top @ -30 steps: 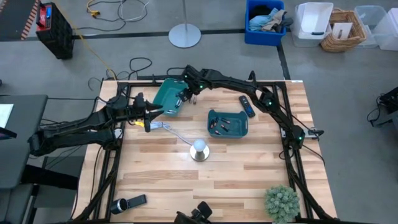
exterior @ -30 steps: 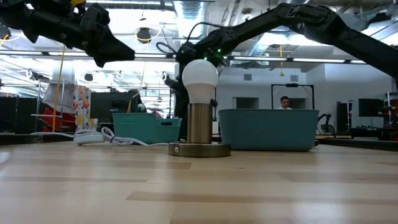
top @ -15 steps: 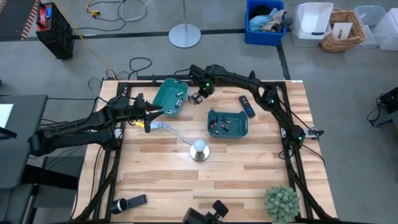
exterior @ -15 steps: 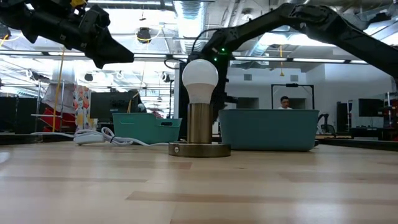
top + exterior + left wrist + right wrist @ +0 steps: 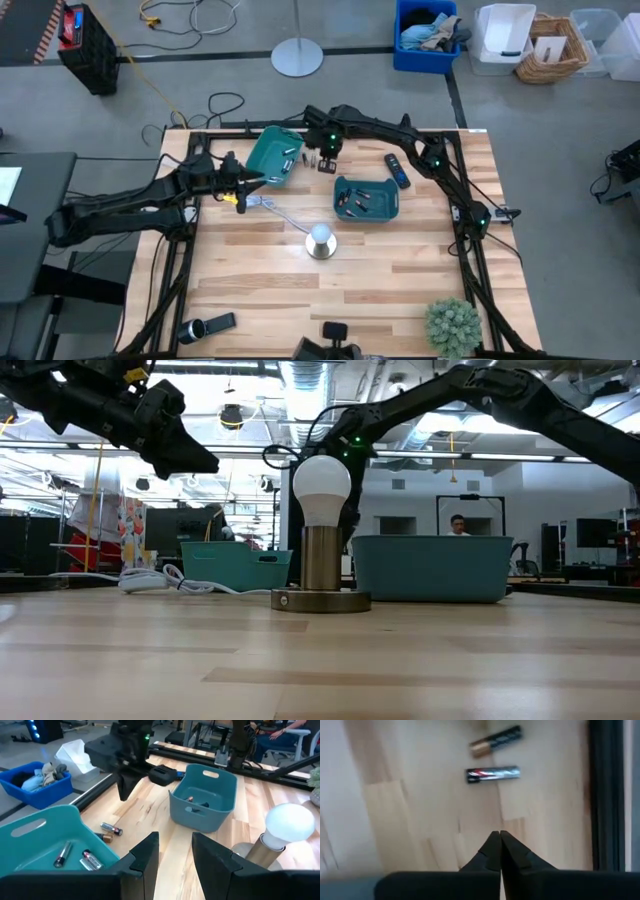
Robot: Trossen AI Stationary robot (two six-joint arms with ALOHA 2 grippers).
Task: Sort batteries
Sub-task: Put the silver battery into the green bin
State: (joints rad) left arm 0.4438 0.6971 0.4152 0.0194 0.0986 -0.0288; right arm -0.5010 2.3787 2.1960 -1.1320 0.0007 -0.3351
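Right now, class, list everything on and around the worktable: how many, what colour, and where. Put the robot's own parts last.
Bins: two, teal, back-centre of the table; both hold batteries.
Loose batteries: two, dark with metallic ends, on the wood between the bins.
Lamp: one, white bulb on a brass base, table centre.
Remote: one, black, right of the bins.
Plant: one, green, front-right corner.
Flashlight: one, black and silver, front-left edge.
Left gripper: open, by the left bin.
Right gripper: shut, above the loose batteries.
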